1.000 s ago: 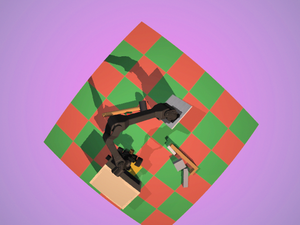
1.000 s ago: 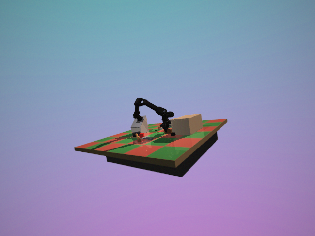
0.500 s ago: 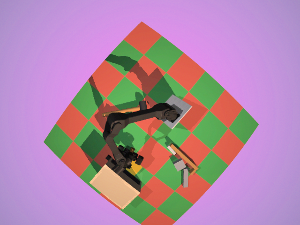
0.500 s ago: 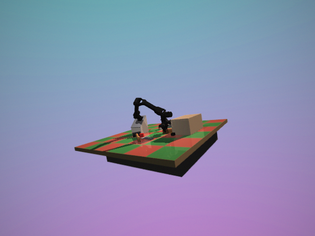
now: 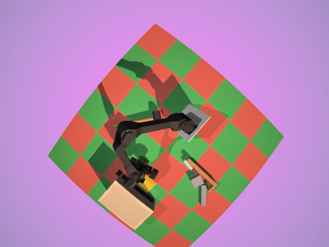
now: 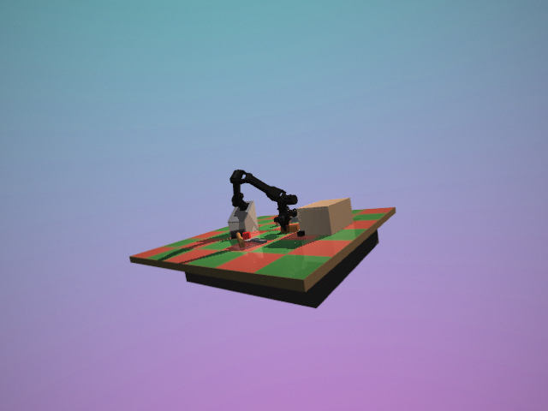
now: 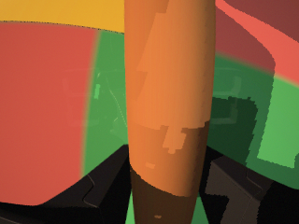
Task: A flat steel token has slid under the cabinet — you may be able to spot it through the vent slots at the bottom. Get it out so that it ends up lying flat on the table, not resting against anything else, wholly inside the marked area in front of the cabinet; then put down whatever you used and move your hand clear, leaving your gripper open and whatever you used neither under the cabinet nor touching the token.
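Note:
The tan cabinet [image 5: 126,204] [image 6: 313,221] stands at the table's edge, its dark front facing the yellow marked area [image 5: 150,183] [image 7: 61,10]. The arm covers part of that area. My gripper [image 7: 163,152] is shut on an orange round handle [image 7: 170,84], which runs straight up through the wrist view. The gripper is low in front of the cabinet, beside the yellow area. The far end of the held tool is hidden. The steel token cannot be made out in any view; the arm hides part of the cabinet's front.
A grey sloped block [image 5: 203,115] [image 6: 250,212] is at the arm's base. An orange stick [image 5: 143,120] and a black cylinder [image 5: 157,115] lie beyond the arm. An orange bar [image 5: 201,171], a grey block [image 5: 196,181] and a grey bar [image 5: 203,195] lie to the right.

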`<control>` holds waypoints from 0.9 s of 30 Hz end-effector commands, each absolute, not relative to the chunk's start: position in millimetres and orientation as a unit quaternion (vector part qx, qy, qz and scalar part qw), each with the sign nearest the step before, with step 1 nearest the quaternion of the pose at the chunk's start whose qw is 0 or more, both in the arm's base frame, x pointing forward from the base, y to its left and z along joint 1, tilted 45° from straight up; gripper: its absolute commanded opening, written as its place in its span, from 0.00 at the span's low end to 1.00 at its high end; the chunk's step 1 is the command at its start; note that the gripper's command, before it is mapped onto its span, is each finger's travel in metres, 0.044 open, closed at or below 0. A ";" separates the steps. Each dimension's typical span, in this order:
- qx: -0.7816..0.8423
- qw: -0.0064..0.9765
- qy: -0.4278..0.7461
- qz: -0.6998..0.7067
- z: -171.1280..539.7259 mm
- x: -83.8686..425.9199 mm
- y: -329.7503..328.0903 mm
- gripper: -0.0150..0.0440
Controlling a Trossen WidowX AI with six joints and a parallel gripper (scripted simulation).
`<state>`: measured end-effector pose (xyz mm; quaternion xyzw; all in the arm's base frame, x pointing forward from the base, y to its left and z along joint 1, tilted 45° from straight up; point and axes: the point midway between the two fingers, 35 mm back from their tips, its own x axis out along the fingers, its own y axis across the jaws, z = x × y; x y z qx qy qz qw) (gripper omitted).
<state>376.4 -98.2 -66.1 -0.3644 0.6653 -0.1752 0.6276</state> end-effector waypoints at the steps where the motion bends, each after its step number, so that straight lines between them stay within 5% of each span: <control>1: -0.366 0.625 0.668 -0.173 -66.7 369.1 -99.8 0.25; 27: -0.366 0.624 0.669 -0.173 -61.2 344.9 -107.4 0.25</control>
